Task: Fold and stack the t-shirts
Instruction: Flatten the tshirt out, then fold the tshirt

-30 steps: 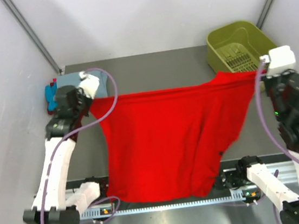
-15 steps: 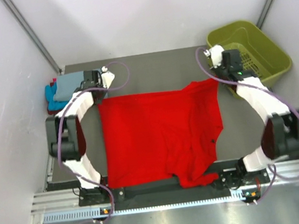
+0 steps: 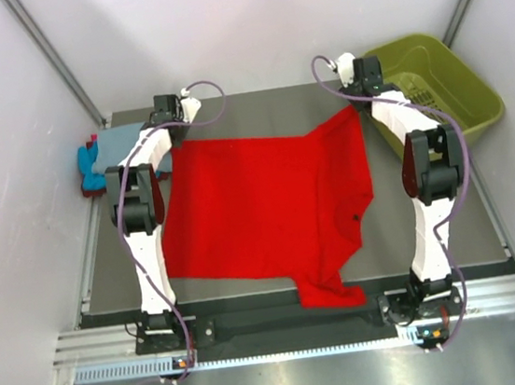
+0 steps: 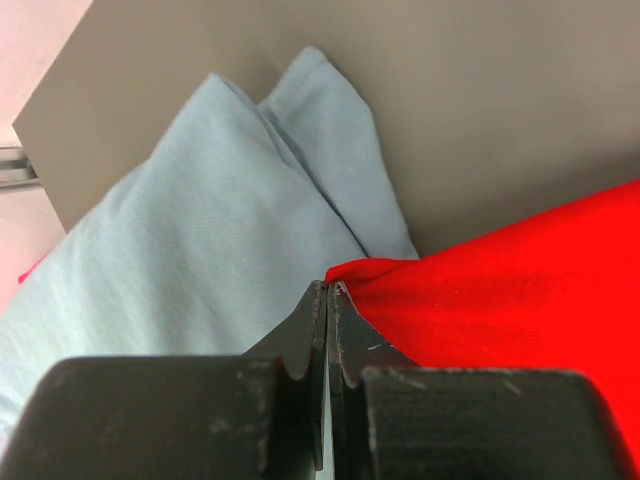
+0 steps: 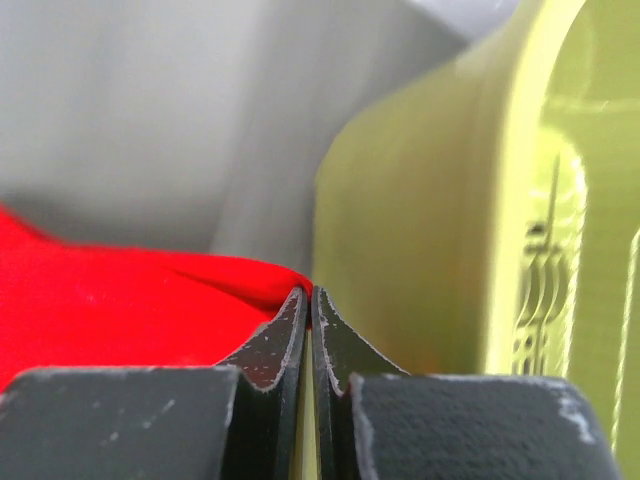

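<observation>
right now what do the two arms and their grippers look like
The left arm and right arm are both slim white links with black joints, and a pale lilac cable runs along each. The left gripper and right gripper have flat black fingers with notched inner edges and lightly scuffed faces. No markings are readable.

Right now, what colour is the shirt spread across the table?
Plain bright red; the shirt shows best in the top external view.

The left arm (image 3: 140, 207) and right arm (image 3: 428, 167) are stretched far forward from their bases. The left gripper (image 4: 327, 290) and right gripper (image 5: 308, 292) are closed tight, each tip clamped on a corner of the bright red cloth t-shirt (image 3: 259, 202).
</observation>
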Motion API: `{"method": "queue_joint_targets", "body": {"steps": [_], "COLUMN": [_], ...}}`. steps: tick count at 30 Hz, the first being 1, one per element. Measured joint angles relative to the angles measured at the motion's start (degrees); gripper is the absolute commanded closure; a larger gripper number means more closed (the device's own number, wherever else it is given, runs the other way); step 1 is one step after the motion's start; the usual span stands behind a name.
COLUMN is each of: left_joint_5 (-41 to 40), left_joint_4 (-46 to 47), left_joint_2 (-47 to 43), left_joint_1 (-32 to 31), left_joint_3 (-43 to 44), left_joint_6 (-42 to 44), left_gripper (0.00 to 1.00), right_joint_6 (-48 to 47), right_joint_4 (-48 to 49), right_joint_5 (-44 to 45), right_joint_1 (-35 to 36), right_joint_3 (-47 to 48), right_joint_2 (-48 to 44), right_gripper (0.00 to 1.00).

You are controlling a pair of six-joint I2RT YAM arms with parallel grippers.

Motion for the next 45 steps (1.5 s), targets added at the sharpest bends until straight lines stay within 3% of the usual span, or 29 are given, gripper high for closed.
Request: {"method": "queue_joint_targets", "body": {"steps": [10, 25, 37, 45], "left_joint_5": [-2.71, -4.57, -3.32, -1.44], "left_joint_4": [1.01, 1.42, 4.74, 5.79], "left_joint_2": [4.00, 10.10, 2.05, -7.21], "left_joint_1": [0.26, 0.39, 0.94, 1.09], "left_joint_3": [4.48, 11.54, 2.80, -4.55], "left_joint_6": [0.04, -1.22, -3.08, -3.50], "left_gripper": [1.00, 1.00, 1.00, 1.00], "right_joint_6": [-0.44, -1.44, 1.36, 2.19], "right_joint_4": [1.16, 5.11, 3.02, 2.86], "right_joint_5": [1.31, 2.40, -0.17, -1.53], "right_joint_1": [-0.33, -0.33, -1.31, -1.29], "right_joint_3": [15.50, 20.74, -0.83, -7.54], "right_joint_2": [10.67, 15.74, 5.07, -4.96], "right_gripper": [1.00, 1.00, 1.00, 1.00]}}
